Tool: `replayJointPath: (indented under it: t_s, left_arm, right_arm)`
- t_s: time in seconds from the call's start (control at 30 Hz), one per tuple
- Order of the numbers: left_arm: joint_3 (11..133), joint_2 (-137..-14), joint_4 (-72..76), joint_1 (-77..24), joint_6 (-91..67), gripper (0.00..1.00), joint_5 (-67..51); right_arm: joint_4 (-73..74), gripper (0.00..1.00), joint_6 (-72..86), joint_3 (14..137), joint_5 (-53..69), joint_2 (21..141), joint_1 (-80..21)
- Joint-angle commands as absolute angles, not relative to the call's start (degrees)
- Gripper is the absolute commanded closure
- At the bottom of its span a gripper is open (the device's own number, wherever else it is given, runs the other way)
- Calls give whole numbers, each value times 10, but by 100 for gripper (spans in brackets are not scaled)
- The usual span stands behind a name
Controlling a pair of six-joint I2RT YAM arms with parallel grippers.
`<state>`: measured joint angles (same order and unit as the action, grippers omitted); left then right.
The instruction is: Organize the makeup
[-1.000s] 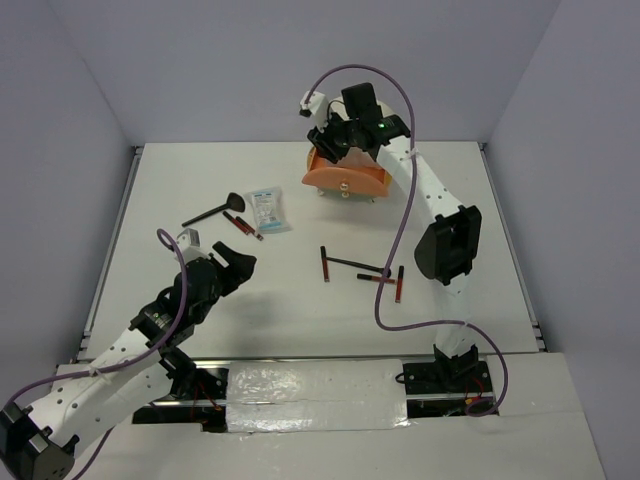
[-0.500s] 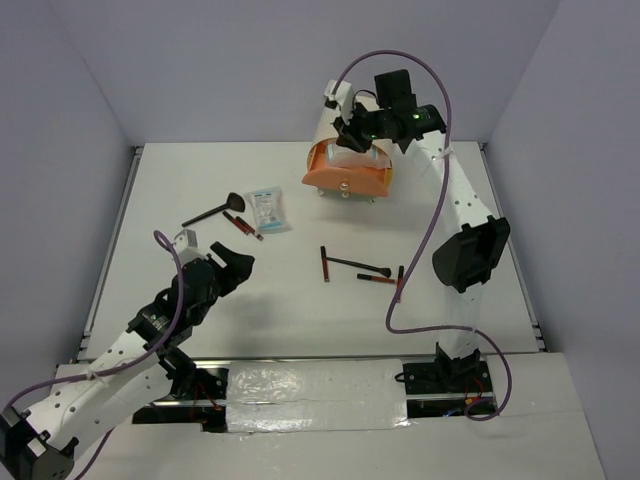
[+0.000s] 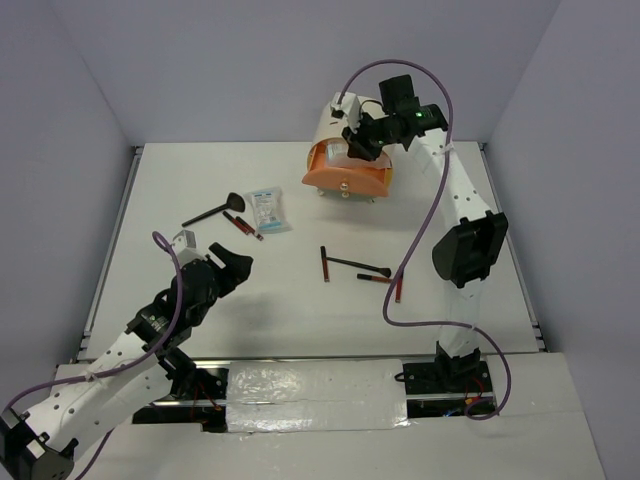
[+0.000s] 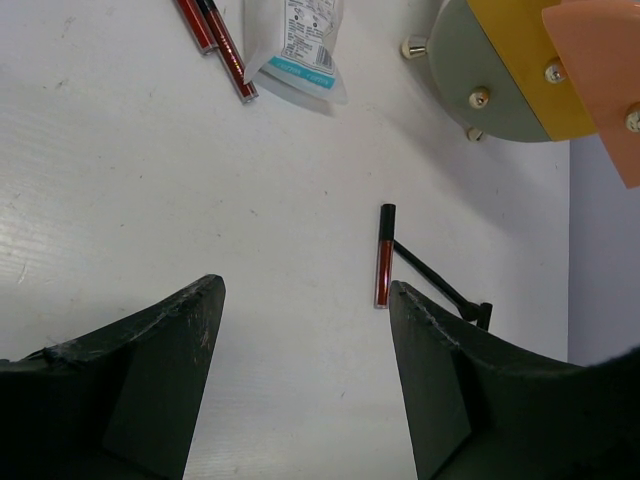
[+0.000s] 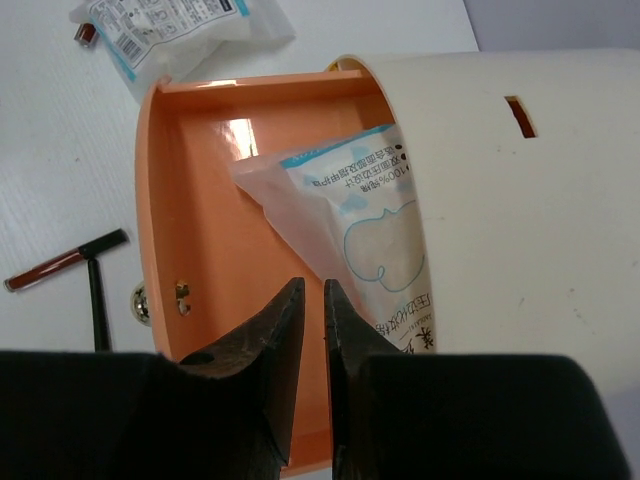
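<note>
The makeup lies scattered on the white table. A black brush (image 3: 212, 211), two dark-red sticks (image 3: 241, 224) and a white-and-blue packet (image 3: 265, 208) are at the left. More sticks (image 3: 358, 265) lie in the middle. Another packet (image 5: 370, 210) lies inside the open orange drawer (image 5: 200, 200) of the cream cylinder (image 5: 520, 180). My right gripper (image 5: 313, 285) hovers over that drawer, shut, nothing between its fingers. My left gripper (image 4: 305, 290) is open above bare table. A dark-red stick (image 4: 383, 260) lies just beyond its right finger.
The cream cylinder (image 3: 345, 120) with its orange drawer (image 3: 345, 175) stands at the back of the table. A purple cable loops from the right arm down over the middle sticks. Walls enclose the table (image 3: 150, 190) on three sides.
My right gripper has lifted and shifted right above the drawer, and its jaws have closed to a thin gap. The left arm has barely moved.
</note>
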<state>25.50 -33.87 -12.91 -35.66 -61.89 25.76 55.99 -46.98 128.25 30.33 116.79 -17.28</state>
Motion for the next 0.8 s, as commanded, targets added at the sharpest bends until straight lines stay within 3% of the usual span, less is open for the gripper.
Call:
replayJointPath:
  t_s: [0.0, 0.77]
  left_arm:
    - [274, -339, -120, -355, -621, 21, 270]
    - [287, -359, -116, -354, -612, 20, 269]
  right_arm:
    - [576, 79, -468, 1307, 292, 1192, -178]
    - [470, 75, -422, 1294, 249, 1207, -178]
